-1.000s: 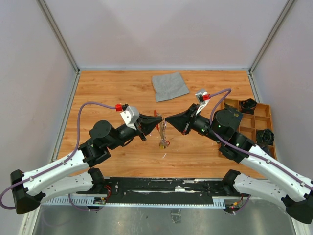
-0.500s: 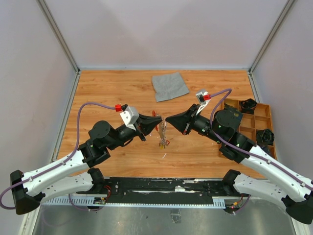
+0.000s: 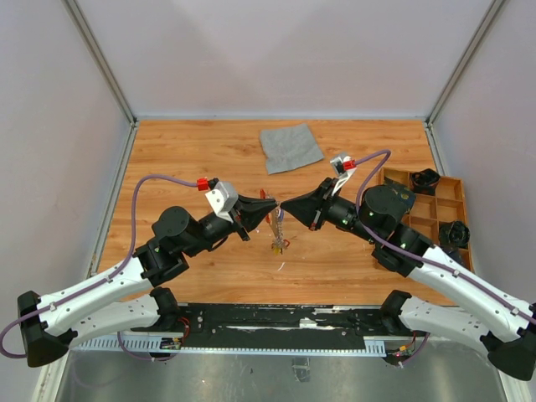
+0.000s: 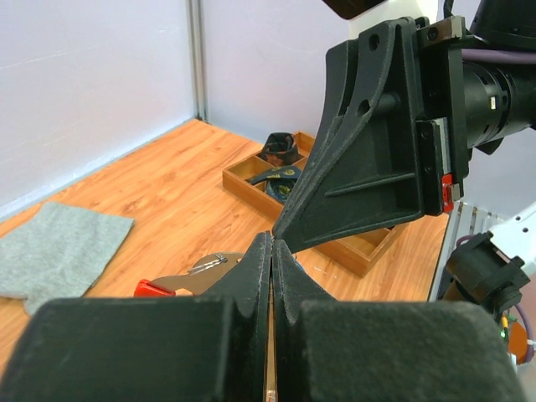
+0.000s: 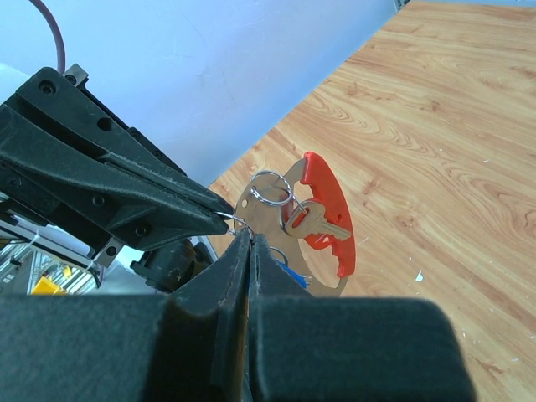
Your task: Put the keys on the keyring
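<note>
Keyring (image 5: pixel 331 201) sits above mid-surface, right where two pincer tips meet over the wooden surface (image 3: pixel 193 159). The left arm reaches in from the near-left and the right arm from the near-right, so the left pincer (image 3: pixel 272 203) and right pincer (image 3: pixel 284 203) point at each other, almost tip to tip. Both are clenched, fingers pressed flat together. A thin silvery wire of the keyring reaches both tips, but which pincer actually nips it cannot be told. A wooden compartment tray (image 3: pixel 444 205) holding dark parts stands at the right edge. A grey cloth (image 3: pixel 291 146) lies well apart toward the far side. From above, the keyring's silvery chain runs from the pincer tips straight toward the near edge, ending in a small cluster. The right wrist view shows a red-edged grey metal plate with its long axis slanting from upper left to lower right and a small wire ring at its upper end. Of the keys (image 5: pixel 316 219), a brass-coloured one lies across the plate, blade pointing right, and a blue head (image 5: pixel 289 272) peeks out just below.
</note>
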### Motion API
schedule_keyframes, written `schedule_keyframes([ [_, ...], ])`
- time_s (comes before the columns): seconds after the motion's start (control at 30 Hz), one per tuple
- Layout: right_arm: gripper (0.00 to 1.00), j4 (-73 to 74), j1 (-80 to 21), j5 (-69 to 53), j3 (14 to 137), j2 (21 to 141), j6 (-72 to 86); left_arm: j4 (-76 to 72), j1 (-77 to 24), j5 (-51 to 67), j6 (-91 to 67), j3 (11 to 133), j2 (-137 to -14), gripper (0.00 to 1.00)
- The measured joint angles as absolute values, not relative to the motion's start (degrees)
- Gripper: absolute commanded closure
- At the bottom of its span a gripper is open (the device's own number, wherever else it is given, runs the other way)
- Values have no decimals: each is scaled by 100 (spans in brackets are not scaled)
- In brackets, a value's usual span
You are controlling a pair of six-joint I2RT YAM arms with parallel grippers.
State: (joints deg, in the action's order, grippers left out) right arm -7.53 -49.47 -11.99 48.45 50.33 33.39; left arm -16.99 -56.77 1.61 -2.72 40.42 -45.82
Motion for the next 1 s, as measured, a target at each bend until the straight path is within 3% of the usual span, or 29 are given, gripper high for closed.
schedule_keyframes([
  [1.0, 99, -738, -4947, -1055, 4845, 4934, 3457, -1706, -5677, 161, -272, 4038, -4525, 99],
])
